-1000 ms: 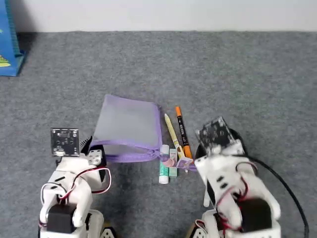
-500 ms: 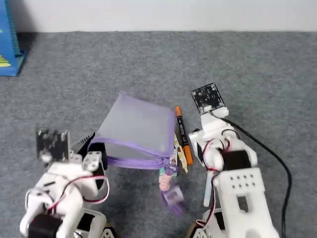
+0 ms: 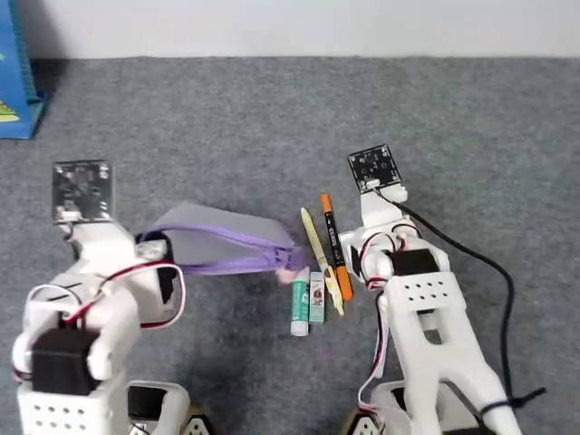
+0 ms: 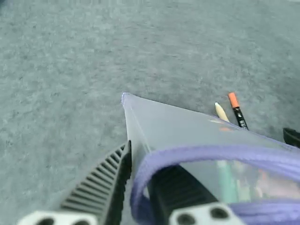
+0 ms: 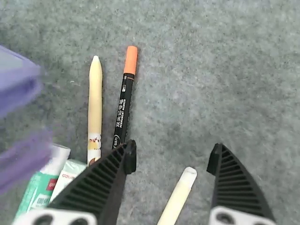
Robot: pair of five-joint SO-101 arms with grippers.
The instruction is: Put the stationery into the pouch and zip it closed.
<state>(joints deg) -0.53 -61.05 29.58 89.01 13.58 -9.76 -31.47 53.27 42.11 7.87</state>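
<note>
The translucent purple pouch (image 3: 222, 246) hangs tilted above the carpet, held at its left end by my left gripper (image 3: 154, 251). In the left wrist view the left gripper (image 4: 140, 185) is shut on the pouch's (image 4: 187, 133) purple zipper edge. Right of the pouch lie a pale yellow pen (image 3: 316, 246), an orange-capped black marker (image 3: 332, 237), a green-and-white glue stick (image 3: 299, 308) and a small green pack (image 3: 317, 299). My right gripper (image 5: 172, 152) is open just above the carpet beside the marker (image 5: 124, 101) and yellow pen (image 5: 94, 105). A cream stick (image 5: 177, 199) lies between its fingers.
Grey carpet covers the whole work area. A blue box (image 3: 16, 82) stands at the far left edge, and a pale wall runs along the back. The right arm's black cable (image 3: 494, 281) trails to the right.
The left arm has lifted the pouch and drawn it left, off the stationery. The right arm has stretched forward beside the marker, and the dangling zipper tag has swung back to the pouch.
</note>
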